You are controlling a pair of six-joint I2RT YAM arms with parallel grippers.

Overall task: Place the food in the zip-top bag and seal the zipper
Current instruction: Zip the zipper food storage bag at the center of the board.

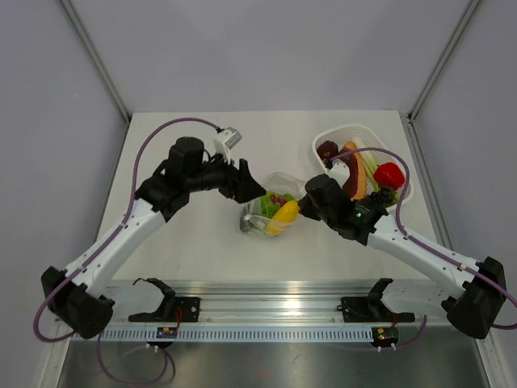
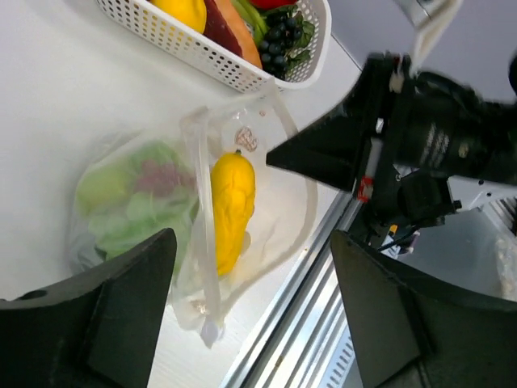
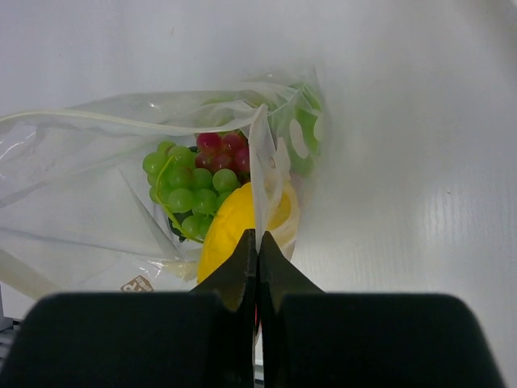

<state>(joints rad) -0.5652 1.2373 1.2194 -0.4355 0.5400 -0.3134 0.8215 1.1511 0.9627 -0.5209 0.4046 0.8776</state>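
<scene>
The clear zip-top bag [image 1: 271,212] lies mid-table holding green grapes [image 3: 182,190], red grapes [image 3: 222,145] and a yellow fruit [image 3: 230,226]. My right gripper [image 3: 257,242] is shut on the bag's mouth edge, just right of the bag in the top view [image 1: 305,206]. The zipper strip [image 3: 121,120] runs along the open mouth. My left gripper [image 1: 257,191] is open and empty at the bag's far-left side. In the left wrist view its gripper [image 2: 250,315] frames the bag [image 2: 129,202] and the yellow fruit [image 2: 232,206].
A white lattice basket [image 1: 323,141] stands at the back right with a red pepper [image 1: 388,174], a dark purple piece [image 1: 327,150] and dark grapes [image 1: 382,196]. It also shows in the left wrist view [image 2: 242,69]. A metal rail [image 1: 266,311] runs along the near edge.
</scene>
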